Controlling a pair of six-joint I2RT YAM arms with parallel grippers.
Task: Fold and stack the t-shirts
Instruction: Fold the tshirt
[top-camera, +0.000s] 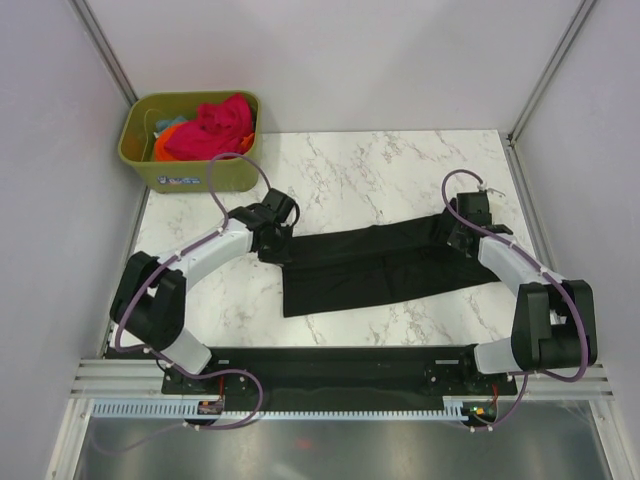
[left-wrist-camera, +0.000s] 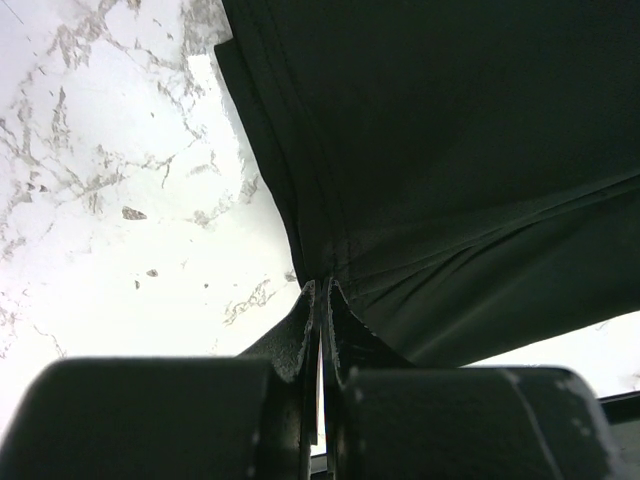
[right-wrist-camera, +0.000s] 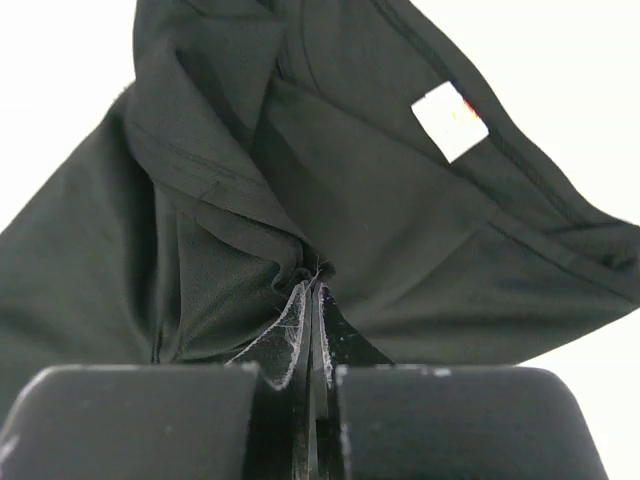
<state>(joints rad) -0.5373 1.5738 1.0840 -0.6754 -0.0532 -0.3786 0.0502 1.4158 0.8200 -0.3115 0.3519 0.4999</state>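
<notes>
A black t-shirt (top-camera: 375, 265) lies folded lengthwise in a long band across the marble table (top-camera: 380, 170). My left gripper (top-camera: 272, 243) is shut on its left end, pinching the hem (left-wrist-camera: 322, 275). My right gripper (top-camera: 452, 236) is shut on its right end, near the collar with the white neck label (right-wrist-camera: 450, 121). The cloth (right-wrist-camera: 240, 200) bunches at the right fingertips. Pink-red (top-camera: 215, 125), orange (top-camera: 162, 145) and teal tees sit piled in the olive-green bin (top-camera: 190, 170) at the back left.
Grey walls enclose the table on three sides. The arm bases and a black rail (top-camera: 340, 365) run along the near edge. Purple cables loop from both arms.
</notes>
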